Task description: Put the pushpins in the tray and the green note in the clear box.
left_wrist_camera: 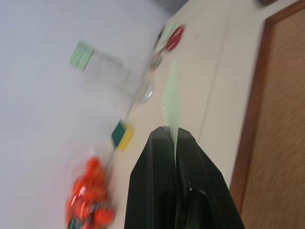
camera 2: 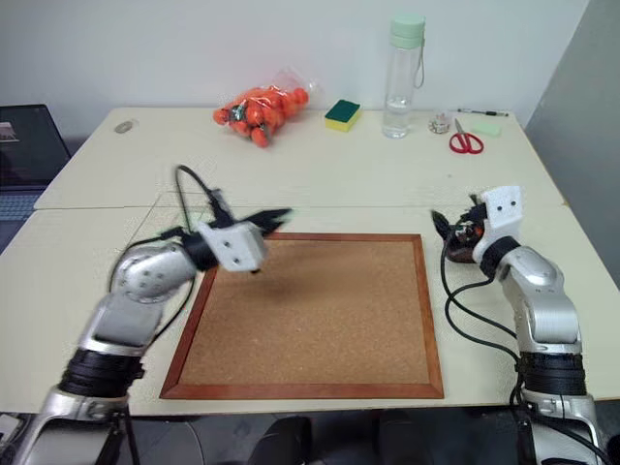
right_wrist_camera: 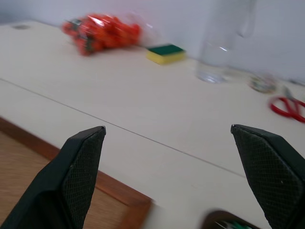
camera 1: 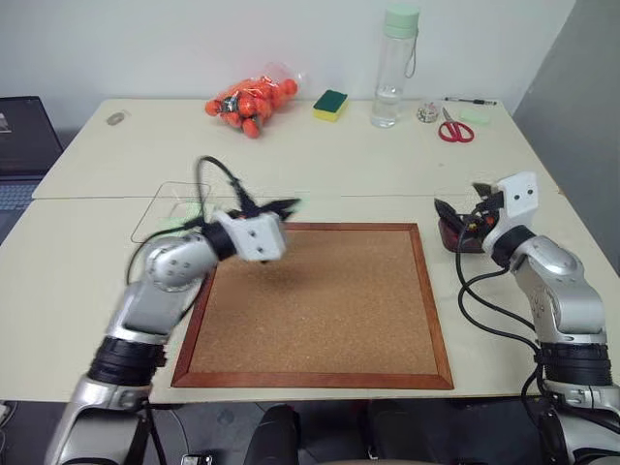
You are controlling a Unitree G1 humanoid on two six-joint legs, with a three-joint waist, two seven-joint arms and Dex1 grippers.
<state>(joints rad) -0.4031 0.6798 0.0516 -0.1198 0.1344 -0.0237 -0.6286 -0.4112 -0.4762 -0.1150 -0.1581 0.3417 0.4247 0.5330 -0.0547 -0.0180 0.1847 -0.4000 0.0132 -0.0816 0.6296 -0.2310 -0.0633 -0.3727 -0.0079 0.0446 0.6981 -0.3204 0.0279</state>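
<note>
Currently the left gripper (left_wrist_camera: 174,138) is clamped on the thin, pale green note (left_wrist_camera: 171,102), held edge-on above the far-left corner of the framed cork board (camera 1: 320,310). The shallow clear box (camera 1: 172,208) lies just left of it. The right gripper (right_wrist_camera: 169,176) stands wide apart, level, beside the dark tray (camera 1: 455,235).

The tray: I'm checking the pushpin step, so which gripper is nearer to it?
Right. The right gripper hangs open just over the tray; the left gripper, shut on the green note, is across the cork board.
</note>
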